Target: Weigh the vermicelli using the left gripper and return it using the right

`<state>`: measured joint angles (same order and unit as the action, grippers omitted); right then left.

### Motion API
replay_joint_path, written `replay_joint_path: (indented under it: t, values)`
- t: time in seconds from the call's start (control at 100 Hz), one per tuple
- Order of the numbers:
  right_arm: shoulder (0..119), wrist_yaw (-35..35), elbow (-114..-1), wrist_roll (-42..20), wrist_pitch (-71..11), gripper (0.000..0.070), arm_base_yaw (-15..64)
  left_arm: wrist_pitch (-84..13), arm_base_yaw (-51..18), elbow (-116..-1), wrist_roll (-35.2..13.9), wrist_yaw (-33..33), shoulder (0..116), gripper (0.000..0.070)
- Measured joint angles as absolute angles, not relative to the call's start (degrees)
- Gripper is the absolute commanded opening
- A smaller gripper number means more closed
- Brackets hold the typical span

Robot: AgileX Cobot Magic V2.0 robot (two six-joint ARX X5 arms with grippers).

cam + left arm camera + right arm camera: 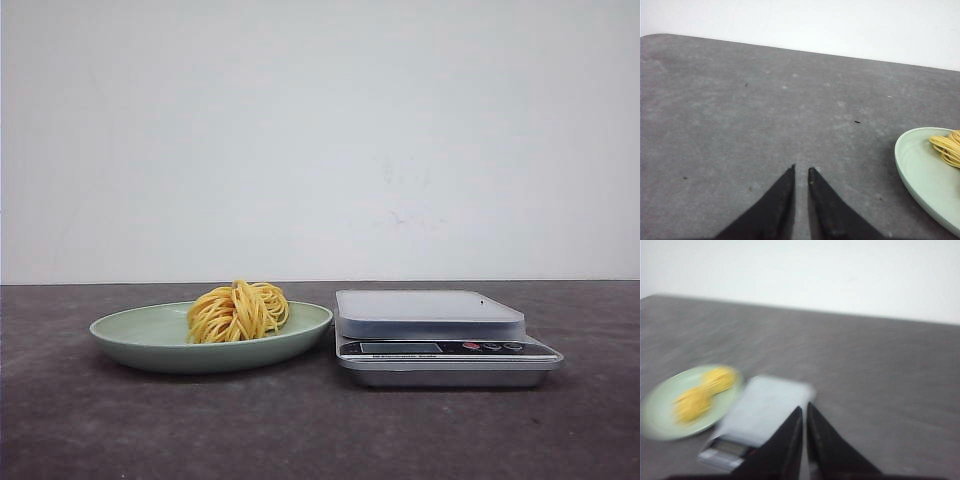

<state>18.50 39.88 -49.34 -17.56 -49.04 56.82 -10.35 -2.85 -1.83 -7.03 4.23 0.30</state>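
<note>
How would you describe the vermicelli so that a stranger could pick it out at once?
On the dark grey table, look left of the silver kitchen scale to the pale green plate. The vermicelli is the coiled yellow nest of thin strands lying on it, the only yellow, stringy thing in sight.

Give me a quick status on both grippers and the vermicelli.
Left gripper and right gripper both nearly closed, holding nothing. Yellow vermicelli nest sits on pale green plate, silver digital scale beside it, bare. Nothing in the way.
</note>
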Motion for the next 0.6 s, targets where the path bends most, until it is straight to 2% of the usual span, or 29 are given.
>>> replay_joint_path:
  t: [0.14,0.26,0.44,0.51,0.6]
  values:
    - [18.31,34.98,-47.92,-14.59,-44.18,0.0004,43.55,-10.35,-2.85,-1.83,-7.03,4.23,0.30,0.0011]
    - [16.78,25.85,-43.53,-10.48,-38.39,0.0004,28.60,-10.35,-2.85,-1.83,-7.03,4.23,0.30,0.0011]
    - [10.28,8.34,-33.15,-5.72,-28.34,0.0004,6.68,-10.35,-2.85,-1.83,-7.03,4.21,0.30,0.0011]
    - [7.46,4.03,-28.56,-4.95,-25.61,0.0004,0.32,-10.35,-2.85,-1.83,-7.03,4.21,0.30,0.0011]
    - [4.05,1.98,-22.61,-4.51,-22.90,0.0004,-4.25,-10.37,-2.85,-1.83,-7.03,4.21,0.30,0.0011]
